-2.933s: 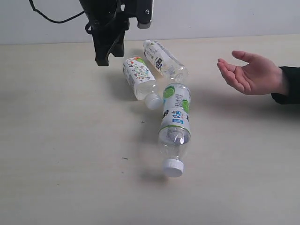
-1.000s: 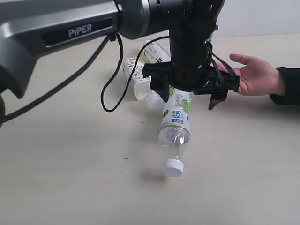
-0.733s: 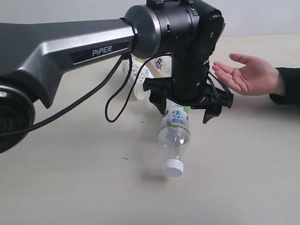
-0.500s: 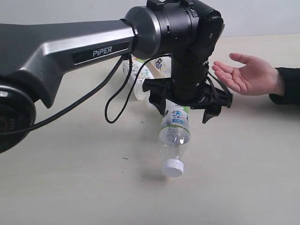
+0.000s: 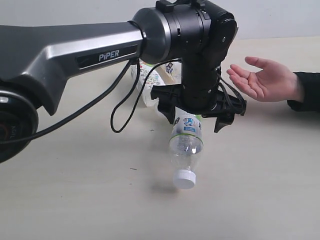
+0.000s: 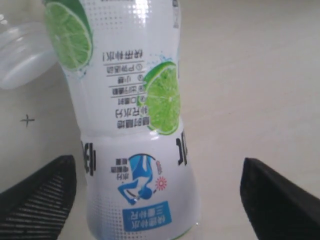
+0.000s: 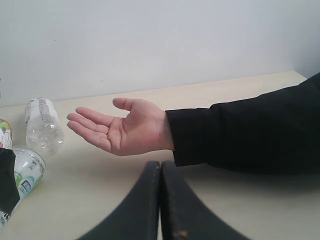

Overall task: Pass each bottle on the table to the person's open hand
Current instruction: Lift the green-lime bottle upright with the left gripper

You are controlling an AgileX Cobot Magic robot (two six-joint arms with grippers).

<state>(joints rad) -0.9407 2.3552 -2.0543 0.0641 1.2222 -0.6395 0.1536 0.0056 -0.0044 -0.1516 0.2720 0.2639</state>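
The green-and-white labelled bottle (image 5: 186,144) lies on the table (image 5: 75,195), its white cap (image 5: 184,178) pointing toward the near edge. My left gripper (image 5: 195,118) is open and straddles the bottle's labelled body, one finger on each side and neither touching. In the left wrist view the bottle (image 6: 131,125) fills the gap between the fingertips (image 6: 40,192). The person's open hand (image 5: 262,80) waits palm up at the right. My right gripper (image 7: 160,167) is shut on nothing, low over the table in front of the hand (image 7: 122,131).
The doodle-labelled bottle (image 5: 148,80) lies behind the left arm, partly hidden by its cable. The text-labelled bottle (image 7: 44,127) lies beyond the green one (image 7: 25,175), left of the hand. The person's black sleeve (image 7: 250,130) crosses the right side.
The left arm has swung in from the back of the table over the green-and-white bottle and sunk a little lower around it. The bottles and the hand have barely moved.
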